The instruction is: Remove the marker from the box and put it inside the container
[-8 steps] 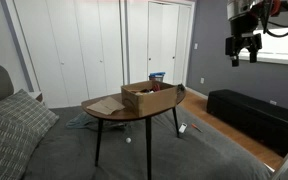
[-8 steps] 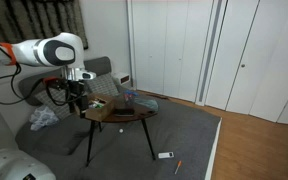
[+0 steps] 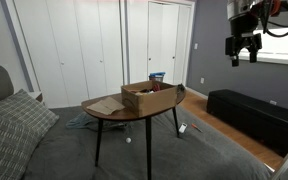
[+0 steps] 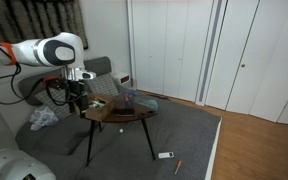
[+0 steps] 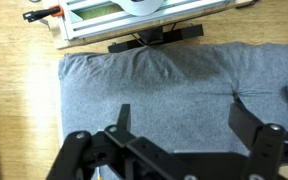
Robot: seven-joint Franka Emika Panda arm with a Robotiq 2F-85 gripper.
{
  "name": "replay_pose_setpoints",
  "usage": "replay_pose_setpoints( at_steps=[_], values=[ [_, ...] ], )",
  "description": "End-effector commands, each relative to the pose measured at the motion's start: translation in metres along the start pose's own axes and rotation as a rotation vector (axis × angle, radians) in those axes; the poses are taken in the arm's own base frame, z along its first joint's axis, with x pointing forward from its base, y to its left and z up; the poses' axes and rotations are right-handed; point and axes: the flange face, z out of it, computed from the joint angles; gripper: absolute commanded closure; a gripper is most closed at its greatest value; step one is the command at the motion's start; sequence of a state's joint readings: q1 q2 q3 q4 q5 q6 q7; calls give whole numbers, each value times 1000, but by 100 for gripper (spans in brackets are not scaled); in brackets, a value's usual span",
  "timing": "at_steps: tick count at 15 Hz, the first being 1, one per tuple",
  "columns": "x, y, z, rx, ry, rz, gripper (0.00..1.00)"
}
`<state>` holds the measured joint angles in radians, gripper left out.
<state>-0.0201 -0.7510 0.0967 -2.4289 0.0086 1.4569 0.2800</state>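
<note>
A shallow brown cardboard box (image 3: pixel 150 97) with open flaps sits on the round wooden table (image 3: pixel 108 108); it also shows in an exterior view (image 4: pixel 112 103). No marker shows inside it from these angles. A small blue object (image 3: pixel 157 76) stands behind the box; I cannot tell whether it is the container. My gripper (image 3: pixel 244 58) hangs high in the air, well away from the table, open and empty. In the wrist view my gripper (image 5: pixel 180 106) is open over grey carpet (image 5: pixel 164 80), with nothing between the fingers (image 5: pixel 123 116).
A grey couch with a cushion (image 3: pixel 14 125) is near the table, and a dark bench (image 3: pixel 249 115) stands by the wall. Small items lie on the floor (image 4: pixel 165 155). A white frame (image 5: pixel 134 15) lies on the wooden floor beyond the carpet edge.
</note>
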Motion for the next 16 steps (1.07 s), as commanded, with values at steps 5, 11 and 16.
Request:
replay_pose_setpoints(
  at_steps=[5,11,16],
  values=[
    [0,0,0,0,-1,0,0],
    [-3,-23,-8,-3,20,-66,0],
    [-22,-115,-29,-32,105,-346,0]
  ],
)
